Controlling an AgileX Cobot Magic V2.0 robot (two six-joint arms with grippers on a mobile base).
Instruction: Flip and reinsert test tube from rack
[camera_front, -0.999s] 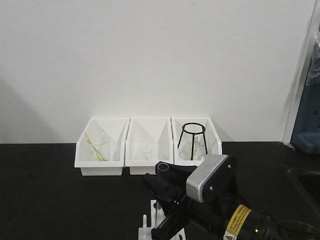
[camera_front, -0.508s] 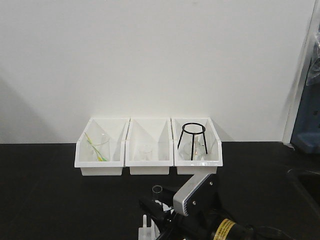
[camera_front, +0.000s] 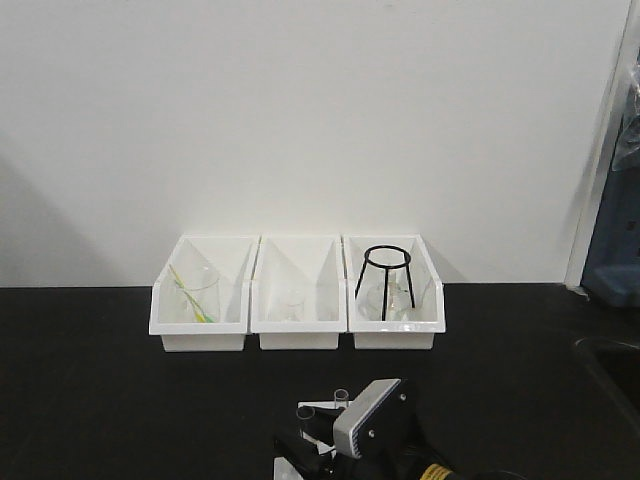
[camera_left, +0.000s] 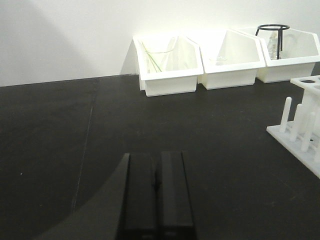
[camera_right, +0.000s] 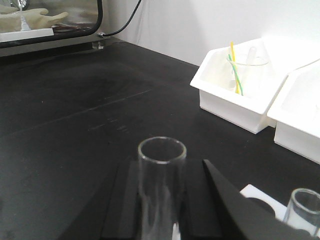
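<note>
Below, the test tube (camera_right: 161, 185) is cut off; the rack (camera_left: 306, 82) at right.

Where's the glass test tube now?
Right wrist view, bottom centre: the test tube stands upright in the right hand, left of the white rack and a second tube.

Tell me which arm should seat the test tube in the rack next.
Right. The right gripper holds the test tube upright, open rim up, just by the rack. The left gripper is shut and empty, with the rack off to its side.
</note>
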